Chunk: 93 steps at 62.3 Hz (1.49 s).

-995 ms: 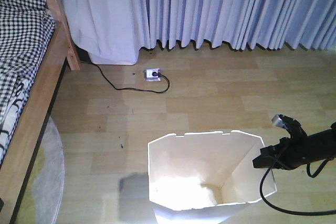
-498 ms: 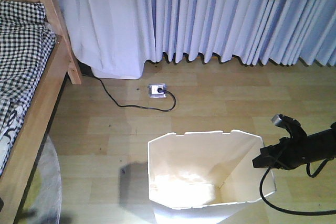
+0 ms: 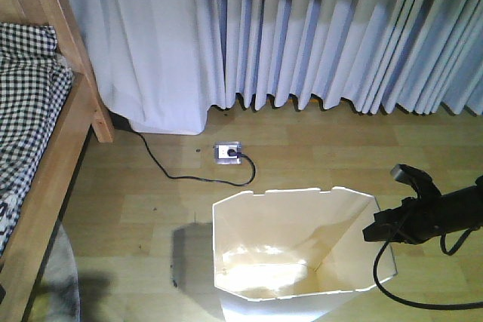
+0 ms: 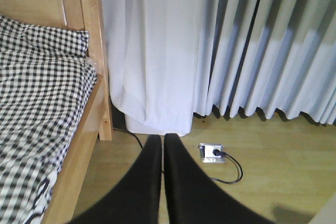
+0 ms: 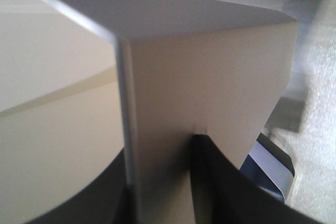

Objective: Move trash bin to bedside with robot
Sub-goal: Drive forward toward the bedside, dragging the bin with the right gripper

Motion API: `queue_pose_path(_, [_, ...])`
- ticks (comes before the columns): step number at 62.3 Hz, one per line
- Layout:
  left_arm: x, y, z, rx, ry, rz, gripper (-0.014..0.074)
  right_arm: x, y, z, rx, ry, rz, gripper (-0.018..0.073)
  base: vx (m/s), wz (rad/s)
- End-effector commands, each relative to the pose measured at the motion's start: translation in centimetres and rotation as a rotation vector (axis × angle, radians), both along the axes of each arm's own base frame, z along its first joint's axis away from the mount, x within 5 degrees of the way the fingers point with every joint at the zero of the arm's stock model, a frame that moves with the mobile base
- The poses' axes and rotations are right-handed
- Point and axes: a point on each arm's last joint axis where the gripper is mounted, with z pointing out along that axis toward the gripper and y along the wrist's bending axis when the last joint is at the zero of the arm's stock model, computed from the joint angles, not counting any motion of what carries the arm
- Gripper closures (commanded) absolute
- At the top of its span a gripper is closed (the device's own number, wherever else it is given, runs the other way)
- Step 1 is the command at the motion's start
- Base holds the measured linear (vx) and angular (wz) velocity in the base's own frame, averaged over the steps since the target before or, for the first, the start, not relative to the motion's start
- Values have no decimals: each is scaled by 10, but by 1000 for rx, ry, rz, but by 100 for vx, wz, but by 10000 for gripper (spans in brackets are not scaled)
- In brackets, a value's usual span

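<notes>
**White bin gripped at its rim, apart from the bed**

One bin (image 3: pixel 294 250) is seen held up over the wooden floor (image 3: pixel 362 148) at the bottom of the front view. It is white and thin-walled, with flat facets that taper downward and a notched upper rim. Inside it only its own cream walls and bottom are seen. The bin is apart from the one bed (image 3: pixel 53 171) at the left edge, whose light wooden frame is covered with black-and-white checked bedding (image 3: pixel 30 88).

Two claws are seen. The right claw (image 3: pixel 375 230) is set at the bin's right rim. In the right wrist view the claw (image 5: pixel 157 182) is closed on the bin's wall (image 5: pixel 199 77), with one dark finger (image 5: pixel 226 192) on each side of it. The left claw (image 4: pixel 163 148) is shown with its two black fingers pressed together and nothing between them.

One socket box (image 3: pixel 228 153) with one plug in it lies on the floor below the pale curtain (image 3: pixel 317 35), and one black cable (image 3: pixel 170 173) is run from it toward the bed.
</notes>
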Motion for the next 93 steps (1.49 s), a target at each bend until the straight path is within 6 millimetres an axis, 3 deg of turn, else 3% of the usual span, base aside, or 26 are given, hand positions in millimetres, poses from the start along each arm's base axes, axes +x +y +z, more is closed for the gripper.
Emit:
queue_pose_path(1, [2,0,5,-6,-62,-2,603,8,11,33,202,-67,1,564,24,-3])
queue_pose_path(93, [2,0,5,-6,-62,-2,603,8,11,33,202,-67,1,564,16,1])
